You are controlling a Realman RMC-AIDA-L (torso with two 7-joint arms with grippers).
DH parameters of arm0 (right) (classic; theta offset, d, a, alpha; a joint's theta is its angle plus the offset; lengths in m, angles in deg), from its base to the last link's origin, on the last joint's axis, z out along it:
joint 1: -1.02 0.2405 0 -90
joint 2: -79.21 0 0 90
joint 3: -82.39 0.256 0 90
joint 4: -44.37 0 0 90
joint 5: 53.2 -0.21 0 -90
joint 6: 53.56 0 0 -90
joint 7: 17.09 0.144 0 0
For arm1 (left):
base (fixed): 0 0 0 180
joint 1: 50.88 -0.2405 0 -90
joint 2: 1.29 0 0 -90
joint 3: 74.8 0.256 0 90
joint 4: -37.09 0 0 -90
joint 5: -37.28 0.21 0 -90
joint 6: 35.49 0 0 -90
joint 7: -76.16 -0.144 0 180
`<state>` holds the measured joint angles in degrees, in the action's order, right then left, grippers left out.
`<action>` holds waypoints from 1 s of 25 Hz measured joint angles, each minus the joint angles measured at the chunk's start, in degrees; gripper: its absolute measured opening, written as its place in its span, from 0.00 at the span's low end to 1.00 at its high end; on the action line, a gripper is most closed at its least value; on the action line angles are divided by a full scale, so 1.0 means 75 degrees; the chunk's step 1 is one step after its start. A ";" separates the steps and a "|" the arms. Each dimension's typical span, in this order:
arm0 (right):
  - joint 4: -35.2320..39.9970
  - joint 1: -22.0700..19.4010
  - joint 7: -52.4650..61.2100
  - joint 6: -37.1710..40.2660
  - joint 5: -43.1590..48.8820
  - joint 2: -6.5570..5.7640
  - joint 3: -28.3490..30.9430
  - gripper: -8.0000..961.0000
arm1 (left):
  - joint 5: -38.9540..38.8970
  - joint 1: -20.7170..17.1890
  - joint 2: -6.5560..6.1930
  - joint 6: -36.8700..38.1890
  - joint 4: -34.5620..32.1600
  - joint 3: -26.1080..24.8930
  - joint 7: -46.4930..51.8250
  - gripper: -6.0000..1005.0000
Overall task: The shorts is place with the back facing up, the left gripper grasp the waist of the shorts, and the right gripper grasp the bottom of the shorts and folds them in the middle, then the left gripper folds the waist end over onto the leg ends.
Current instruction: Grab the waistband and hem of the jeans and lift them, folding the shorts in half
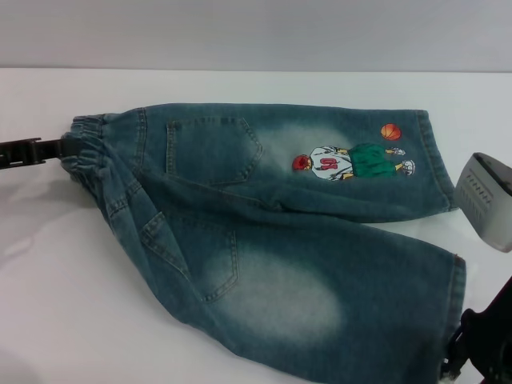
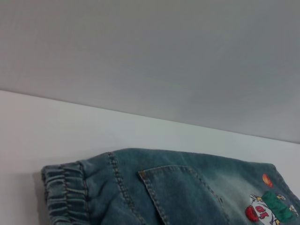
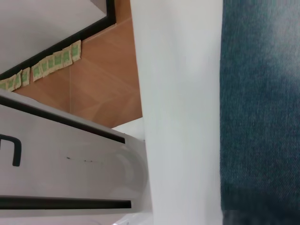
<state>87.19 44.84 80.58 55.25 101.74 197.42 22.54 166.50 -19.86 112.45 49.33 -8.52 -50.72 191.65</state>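
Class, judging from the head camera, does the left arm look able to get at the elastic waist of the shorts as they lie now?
Probably yes. The left gripper is already at the waist of the shorts, at the table's left side, and nothing lies between them. Its jaws are closed on the band.

The slim black left gripper (image 1: 48,149) is a flat, notched bar of dark metal. The right gripper (image 1: 472,340) is black and angular beneath a grey block housing (image 1: 488,200) with a ribbed, dotted face and rounded corners.
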 joint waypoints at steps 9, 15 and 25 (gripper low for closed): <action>0.0030 0.0073 0.0019 0.0044 0.0000 0.0000 -0.0057 0.66 | 0.0026 0.0000 -0.0012 0.0000 0.0000 0.0000 -0.0001 0.05; 0.0033 0.0077 0.0083 0.0046 0.0041 -0.0001 -0.0058 0.66 | 0.0032 0.0000 -0.0024 0.0001 -0.0001 0.0000 -0.0001 0.05; 0.0042 0.0120 0.0168 0.0046 0.0092 -0.0046 -0.0059 0.66 | 0.0045 0.0005 -0.0031 -0.0041 -0.0025 0.0000 0.0000 0.05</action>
<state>87.51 45.74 81.84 55.60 102.43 197.07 22.10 166.84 -19.82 112.22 49.02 -8.71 -50.72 191.65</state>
